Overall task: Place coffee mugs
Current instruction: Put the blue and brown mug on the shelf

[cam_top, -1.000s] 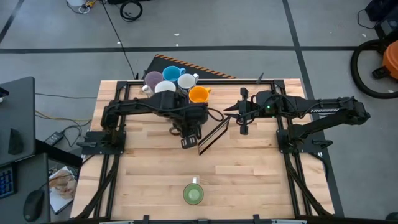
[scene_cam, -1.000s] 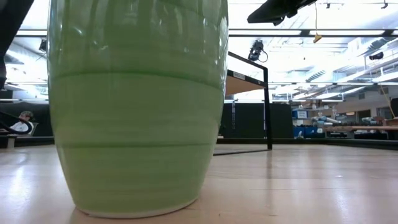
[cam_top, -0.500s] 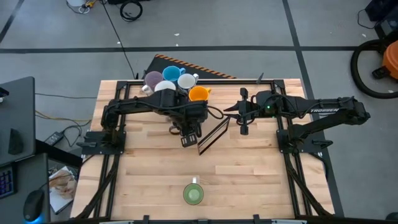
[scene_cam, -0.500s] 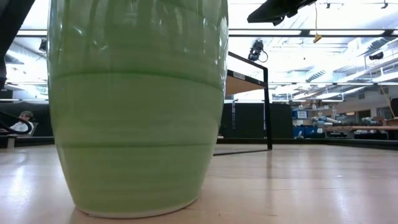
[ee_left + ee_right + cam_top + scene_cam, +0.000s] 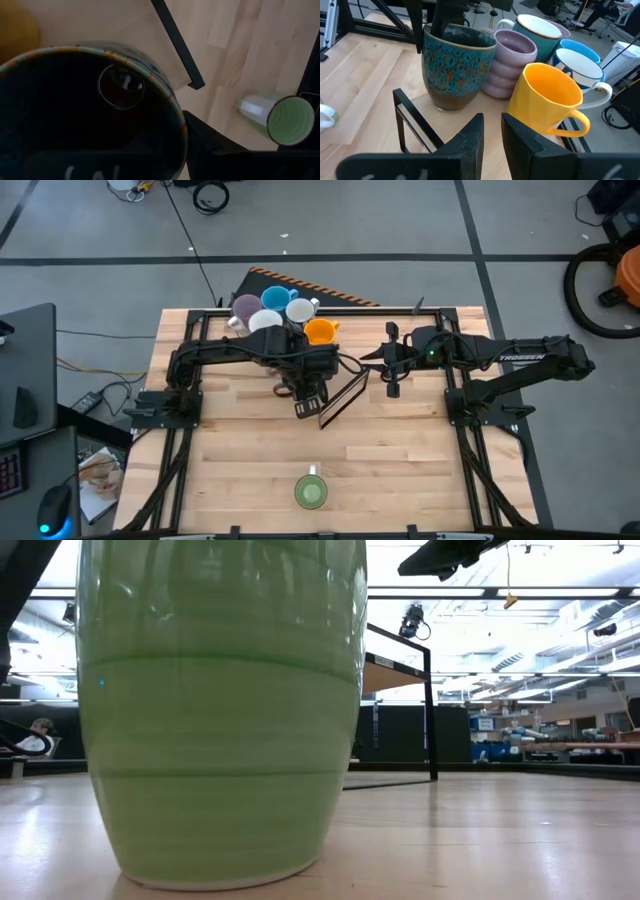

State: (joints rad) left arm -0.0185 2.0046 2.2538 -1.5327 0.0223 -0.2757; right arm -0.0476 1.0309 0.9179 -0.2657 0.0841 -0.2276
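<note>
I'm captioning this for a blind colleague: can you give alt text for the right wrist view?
A teal-speckled dark mug, gripped at its rim by the left hand, stands beside a lilac mug and an orange mug. More mugs crowd behind; the right hand waits nearby.

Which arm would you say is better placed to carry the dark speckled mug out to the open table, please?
The left. Its gripper already grips the dark mug by the rim, beside the other mugs. The right gripper hangs apart and holds nothing.
</note>
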